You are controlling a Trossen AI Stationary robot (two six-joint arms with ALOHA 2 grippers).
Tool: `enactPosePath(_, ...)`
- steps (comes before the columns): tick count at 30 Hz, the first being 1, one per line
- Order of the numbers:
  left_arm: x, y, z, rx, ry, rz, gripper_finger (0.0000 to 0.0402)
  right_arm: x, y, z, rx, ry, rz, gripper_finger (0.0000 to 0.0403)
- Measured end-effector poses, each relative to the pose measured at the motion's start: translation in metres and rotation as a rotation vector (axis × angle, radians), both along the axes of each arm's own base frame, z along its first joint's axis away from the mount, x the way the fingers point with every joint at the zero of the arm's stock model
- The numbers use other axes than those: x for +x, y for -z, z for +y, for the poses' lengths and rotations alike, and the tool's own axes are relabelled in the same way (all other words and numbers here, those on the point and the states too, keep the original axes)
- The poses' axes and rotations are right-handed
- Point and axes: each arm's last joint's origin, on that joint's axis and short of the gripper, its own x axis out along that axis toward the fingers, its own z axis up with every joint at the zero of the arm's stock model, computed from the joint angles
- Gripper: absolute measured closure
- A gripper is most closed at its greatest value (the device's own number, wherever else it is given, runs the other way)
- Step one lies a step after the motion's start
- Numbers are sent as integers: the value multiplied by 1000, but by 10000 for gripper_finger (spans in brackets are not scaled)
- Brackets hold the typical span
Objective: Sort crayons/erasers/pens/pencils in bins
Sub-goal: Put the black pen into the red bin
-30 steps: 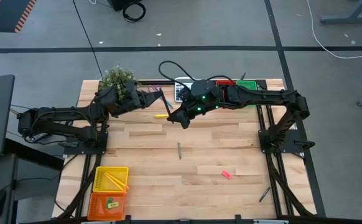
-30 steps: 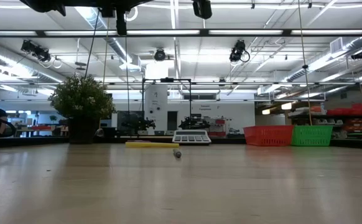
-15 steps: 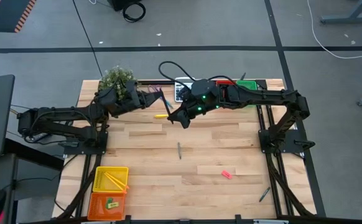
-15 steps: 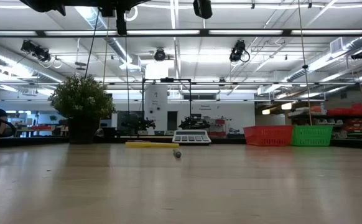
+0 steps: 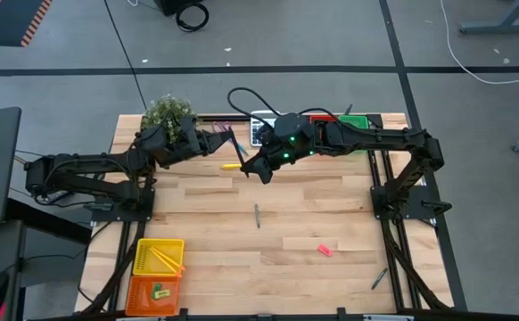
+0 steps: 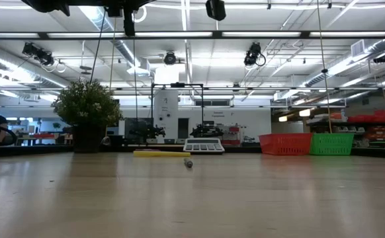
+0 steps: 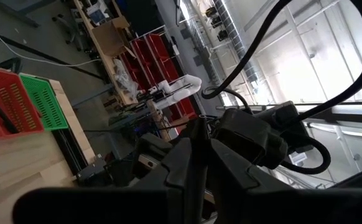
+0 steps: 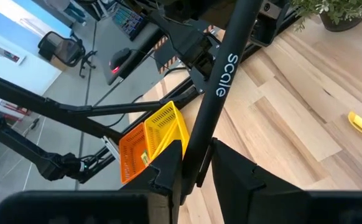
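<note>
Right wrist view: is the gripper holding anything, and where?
The right gripper pinches a black pen at one end; the rest juts out beyond the fingers.

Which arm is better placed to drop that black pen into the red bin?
The right. The right arm's fingers are closed on the black pen, and the red bin, already holding a dark stick, sits at the table's far edge on that arm's side. The left arm is based farther away.

Bins yellow (image 5: 159, 255), orange (image 5: 155, 293), red (image 6: 286, 143), green (image 6: 332, 143); eraser pink (image 5: 325, 250).
</note>
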Motion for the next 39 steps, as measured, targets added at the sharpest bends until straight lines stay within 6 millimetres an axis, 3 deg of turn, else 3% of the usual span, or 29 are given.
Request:
enactPosePath(22,0,0,0,-4,-3,2,343,0,0,-1,-18,21,2,319)
enactPosePath(39,-6,-3,1,94,-73,35,230,-3,2,-8,-22,51,39,321)
